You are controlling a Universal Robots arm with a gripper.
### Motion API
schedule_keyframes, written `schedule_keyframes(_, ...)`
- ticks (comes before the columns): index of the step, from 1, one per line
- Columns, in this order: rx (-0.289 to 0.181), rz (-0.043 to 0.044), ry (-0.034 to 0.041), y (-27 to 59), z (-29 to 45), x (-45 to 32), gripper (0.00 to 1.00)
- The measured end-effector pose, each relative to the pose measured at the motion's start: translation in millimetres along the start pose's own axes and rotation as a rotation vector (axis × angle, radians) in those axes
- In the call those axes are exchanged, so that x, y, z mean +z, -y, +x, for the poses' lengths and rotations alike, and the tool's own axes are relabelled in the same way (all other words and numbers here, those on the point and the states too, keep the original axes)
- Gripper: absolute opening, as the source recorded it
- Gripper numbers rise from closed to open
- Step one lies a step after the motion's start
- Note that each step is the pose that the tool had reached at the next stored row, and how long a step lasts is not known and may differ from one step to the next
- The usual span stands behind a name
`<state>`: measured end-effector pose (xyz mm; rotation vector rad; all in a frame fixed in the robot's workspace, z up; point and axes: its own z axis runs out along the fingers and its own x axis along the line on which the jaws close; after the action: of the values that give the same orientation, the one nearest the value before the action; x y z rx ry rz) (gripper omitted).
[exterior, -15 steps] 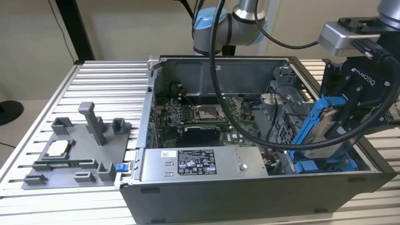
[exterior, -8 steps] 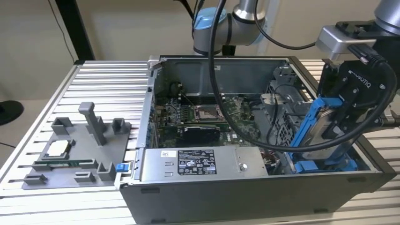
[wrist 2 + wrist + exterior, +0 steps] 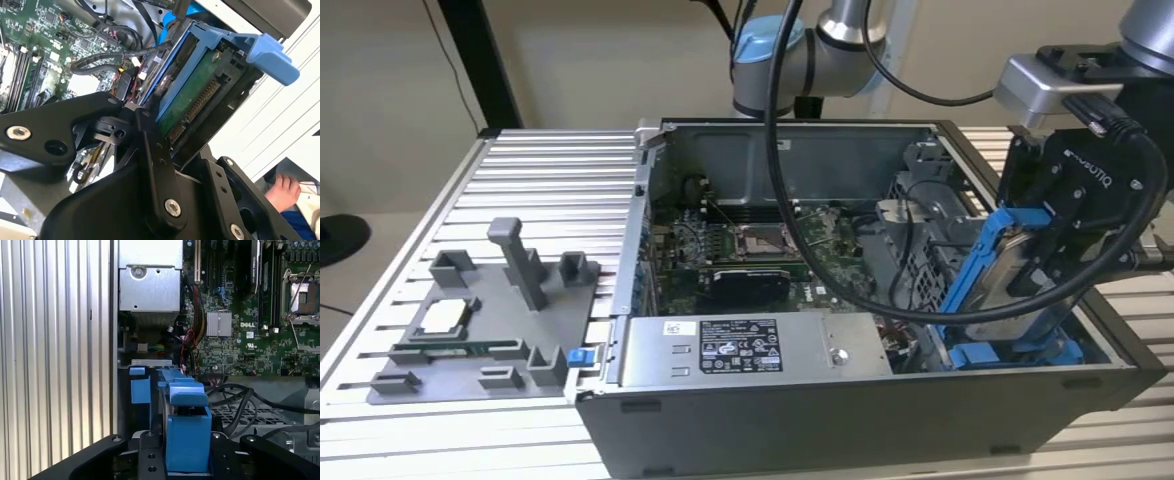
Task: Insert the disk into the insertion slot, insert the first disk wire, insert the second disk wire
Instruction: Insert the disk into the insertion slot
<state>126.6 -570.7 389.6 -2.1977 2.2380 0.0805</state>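
My gripper [image 3: 1067, 225] is shut on the disk [image 3: 1011, 268], a silver-grey drive in a bright blue frame. I hold it on edge, tilted, over the side of the open computer case on the exterior view's right. Its lower end reaches down to the blue plastic parts [image 3: 1014, 352] of the insertion slot [image 3: 927, 275], a grey perforated metal bay. In the second wrist view the disk's green circuit board and connector [image 3: 192, 102] face the camera between my black fingers [image 3: 150, 150]. In the first wrist view the blue frame [image 3: 187, 425] stands above the slot's blue guide [image 3: 140, 390].
The case holds a motherboard [image 3: 747, 250], a grey labelled power-supply box [image 3: 734, 350] and loose black cables [image 3: 240, 410] beside the bay. A grey fixture tray [image 3: 480, 330] lies on the ribbed aluminium table [image 3: 547, 170]. Part of a person [image 3: 282, 192] shows past the table edge.
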Motion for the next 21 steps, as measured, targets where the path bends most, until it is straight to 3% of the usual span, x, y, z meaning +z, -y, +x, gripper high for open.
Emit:
schedule_keyframes(2,0.000,0.0002,0.0019,0.1,-0.1,0.3,0.00)
schedule_keyframes(3,0.000,0.0001,0.0010,0.1,-0.1,0.2,1.00)
schedule_keyframes(21,0.000,-0.0001,0.0046,0.0,0.0,0.0,1.00)
